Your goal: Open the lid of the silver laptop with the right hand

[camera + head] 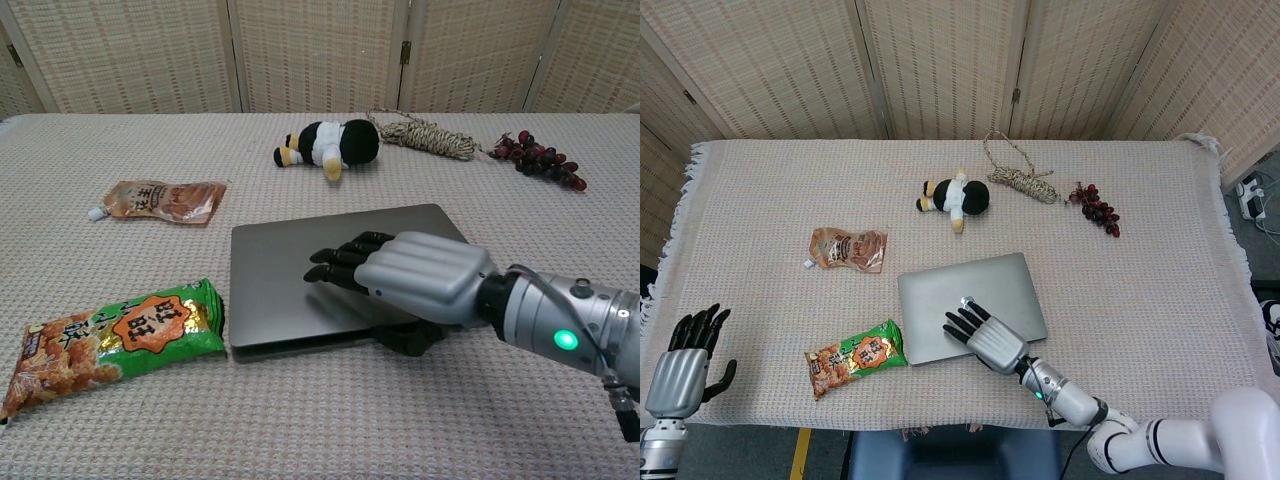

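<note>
The silver laptop [960,288] lies near the table's front edge, and in the chest view its lid [285,262] stands slightly raised at the near edge, with a thin dark gap beneath. My right hand [986,339] holds the lid's front right edge. Its fingers [345,262] hover just above the lid, and its thumb is tucked beneath the edge. My left hand [684,362] hangs off the table's front left corner, fingers apart, holding nothing; the chest view does not show it.
A green snack bag [115,338] lies just left of the laptop. A brown pouch [847,248] sits further back on the left. A black and white plush toy [957,196], a rope coil [1025,181] and dark grapes [1096,208] line the far side.
</note>
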